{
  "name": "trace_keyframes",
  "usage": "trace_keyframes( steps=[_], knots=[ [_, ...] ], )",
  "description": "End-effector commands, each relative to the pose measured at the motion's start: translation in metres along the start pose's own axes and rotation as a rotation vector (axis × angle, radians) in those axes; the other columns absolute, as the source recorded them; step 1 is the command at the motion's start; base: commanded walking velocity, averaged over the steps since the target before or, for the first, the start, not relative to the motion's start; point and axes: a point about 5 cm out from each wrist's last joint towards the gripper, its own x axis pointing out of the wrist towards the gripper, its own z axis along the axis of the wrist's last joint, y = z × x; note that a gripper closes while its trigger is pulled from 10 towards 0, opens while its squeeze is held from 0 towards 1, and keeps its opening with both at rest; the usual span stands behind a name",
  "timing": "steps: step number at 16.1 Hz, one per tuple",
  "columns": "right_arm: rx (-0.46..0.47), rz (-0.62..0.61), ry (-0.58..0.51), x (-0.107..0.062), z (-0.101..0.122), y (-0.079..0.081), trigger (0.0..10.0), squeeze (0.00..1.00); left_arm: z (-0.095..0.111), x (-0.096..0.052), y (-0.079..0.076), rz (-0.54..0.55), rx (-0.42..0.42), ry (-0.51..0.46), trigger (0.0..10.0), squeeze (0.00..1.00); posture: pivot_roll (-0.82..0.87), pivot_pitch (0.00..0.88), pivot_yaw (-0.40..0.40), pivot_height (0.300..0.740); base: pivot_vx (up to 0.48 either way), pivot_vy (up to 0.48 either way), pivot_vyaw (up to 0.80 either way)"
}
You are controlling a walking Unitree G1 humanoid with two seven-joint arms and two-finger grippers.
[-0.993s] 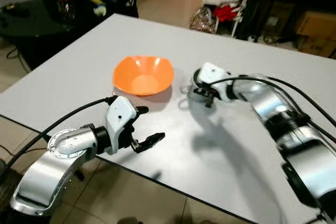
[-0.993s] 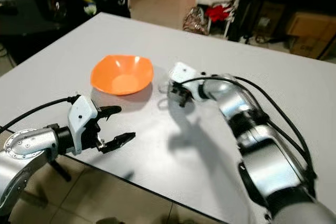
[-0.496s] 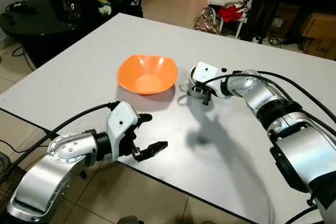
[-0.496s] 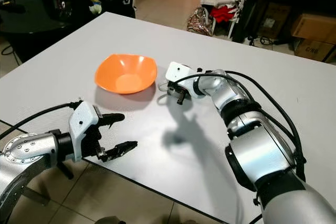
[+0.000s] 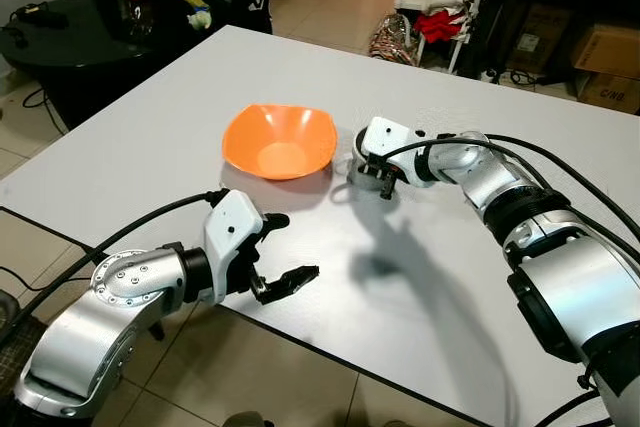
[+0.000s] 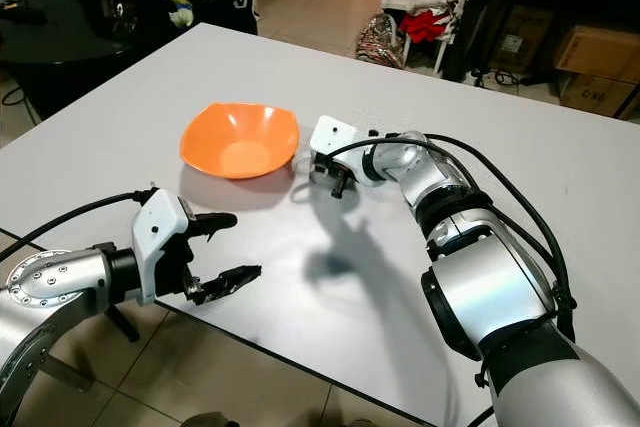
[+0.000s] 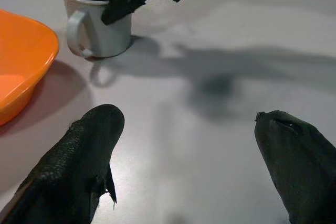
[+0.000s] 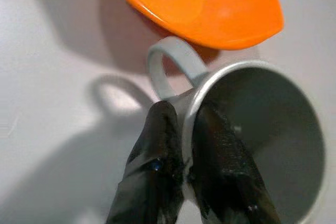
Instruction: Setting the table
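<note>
The right gripper [image 8: 181,182] pinches the rim of the grey metal handled mug [image 7: 97,24], just beside the orange plastic bowl [image 5: 277,141] on the white table [image 5: 450,277]; that thin-wall grip could tip the mug against the bowl, while the left gripper [image 5: 282,249] hovers spread at the near edge

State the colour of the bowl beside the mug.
Orange; the bowl shows best in the left eye view.

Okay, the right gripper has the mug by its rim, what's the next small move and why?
Probably open the right gripper and lift away: the grey mug appears to stand upright on the table beside the orange bowl, fingers pinching its wall.
</note>
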Motion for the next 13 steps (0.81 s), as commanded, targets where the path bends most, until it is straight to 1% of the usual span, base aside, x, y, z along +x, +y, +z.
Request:
trace_keyframes(
  steps=[1, 3, 5, 7, 9, 10, 11, 12, 13],
  knots=[
    [-0.013, -0.001, -0.025, -0.006, 0.009, -0.009, 10.0, 1.0, 0.002, 0.003, 0.002, -0.006, 0.021, 0.008, 10.0, 0.0, 0.12, 0.0, -0.018, 0.74, 0.0, 0.0, 0.0],
    [-0.015, 0.002, -0.027, -0.008, 0.009, -0.012, 10.0, 1.0, 0.001, 0.004, 0.005, -0.002, 0.027, 0.009, 10.0, 0.0, 0.12, 0.0, -0.016, 0.74, 0.0, 0.0, 0.0],
    [-0.052, -0.004, -0.029, -0.014, 0.011, -0.018, 10.0, 1.0, 0.003, 0.005, 0.01, 0.012, 0.048, 0.009, 10.0, 0.0, 0.12, 0.0, -0.011, 0.74, 0.0, 0.0, 0.0],
    [-0.078, 0.001, -0.059, -0.027, 0.014, -0.029, 10.0, 1.0, 0.005, 0.005, 0.018, 0.036, 0.066, -0.003, 10.0, 0.0, 0.1, 0.0, 0.002, 0.74, 0.0, 0.0, 0.0],
    [-0.108, 0.011, -0.095, -0.041, 0.017, -0.039, 10.0, 1.0, 0.01, 0.003, 0.021, 0.048, 0.064, -0.036, 10.0, 0.0, 0.1, 0.0, 0.011, 0.74, 0.0, 0.0, 0.0],
    [-0.108, 0.015, -0.139, -0.051, 0.019, -0.045, 10.0, 1.0, 0.012, 0.002, 0.021, 0.053, 0.057, -0.05, 10.0, 0.0, 0.09, 0.0, 0.011, 0.74, 0.0, 0.0, 0.0],
    [-0.078, -0.018, -0.22, -0.07, 0.023, -0.057, 10.0, 1.0, 0.019, -0.003, 0.021, 0.063, 0.05, -0.073, 10.0, 0.0, 0.08, 0.0, 0.018, 0.74, 0.0, 0.0, 0.0],
    [-0.028, -0.084, -0.319, -0.078, 0.025, -0.061, 10.0, 1.0, 0.02, -0.006, 0.021, 0.095, 0.03, -0.102, 10.0, 0.0, 0.07, 0.0, 0.014, 0.74, 0.0, 0.0, 0.0],
    [0.001, -0.12, -0.364, -0.081, 0.024, -0.063, 10.0, 1.0, 0.019, -0.007, 0.02, 0.114, 0.027, -0.107, 10.0, 0.0, 0.07, 0.0, 0.014, 0.74, 0.0, 0.0, 0.0]
  ],
)
